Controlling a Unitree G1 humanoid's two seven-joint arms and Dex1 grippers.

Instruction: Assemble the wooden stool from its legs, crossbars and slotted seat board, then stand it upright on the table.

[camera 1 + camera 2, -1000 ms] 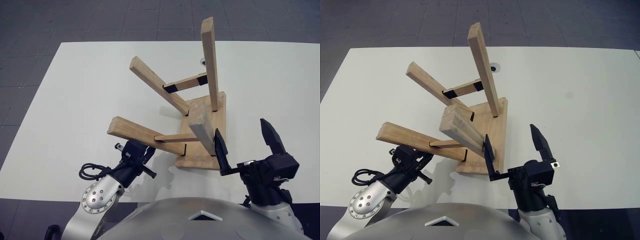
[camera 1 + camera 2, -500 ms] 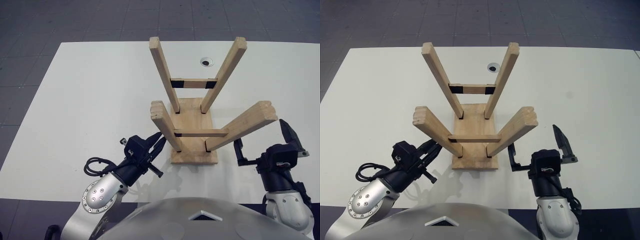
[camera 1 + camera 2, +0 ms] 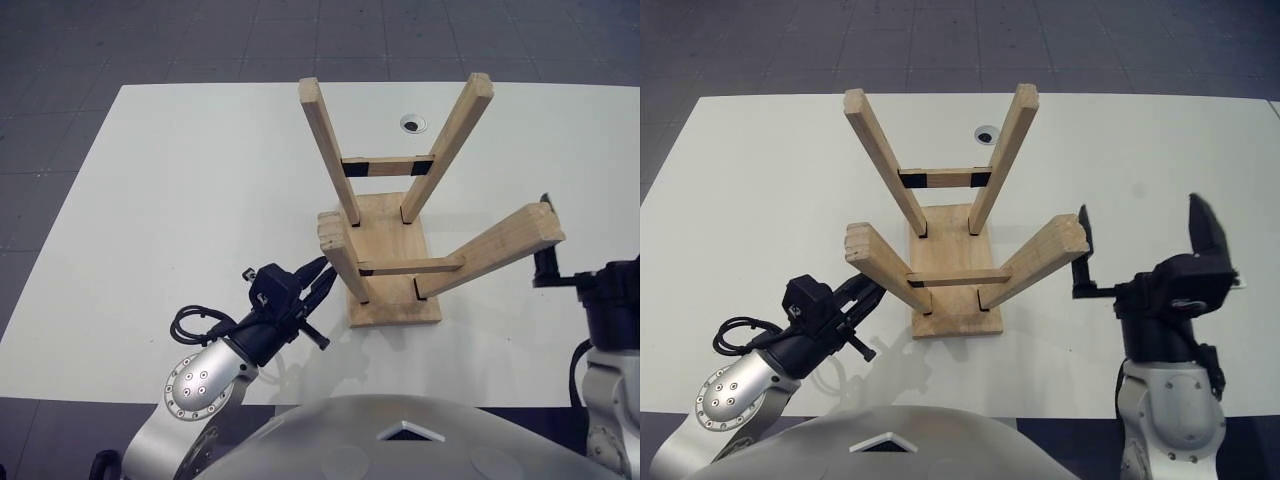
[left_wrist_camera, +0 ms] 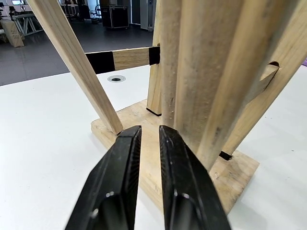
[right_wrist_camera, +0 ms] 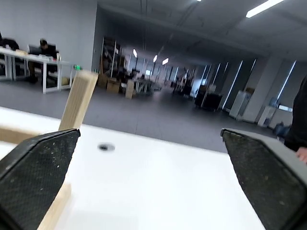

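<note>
Desk (image 3: 180,180): white and flat. It carries the whole job. Count: 1.
Stool (image 3: 948,245): assembled, near the desk's middle, standing upside down with the legs in the air. Probably built this way because the board gives a flat base while the legs go into the slots. Judged: joinery done, turning it upright not yet done.
Seat board (image 3: 392,232): lies flat on the desk under everything else. Count: 1.
Legs: far-left (image 3: 328,150), far-right (image 3: 447,150), near-left (image 3: 343,255), near-right (image 3: 490,250). All are seated in the board and splay outward as they rise. Count: 4.
Crossbars: far one (image 3: 388,166) joins the far pair and near one (image 3: 410,267) joins the near pair. Both have dark ends and tie each pair against spreading. Count: 2.
Right gripper (image 3: 1138,225): beside the tip of the near-right leg. Its fingers (image 3: 1198,222) are spread wide with nothing between them, one close to the leg end. Likely staged to take that leg for the flip.
Left gripper (image 3: 322,278): low, just beside the near-left leg and pointing at its foot. Its fingers (image 4: 125,158) are almost together with a thin slit between, clamped on nothing.
Cable hole (image 3: 411,123): in the desk behind the stool, well apart from it. Count: 1.
</note>
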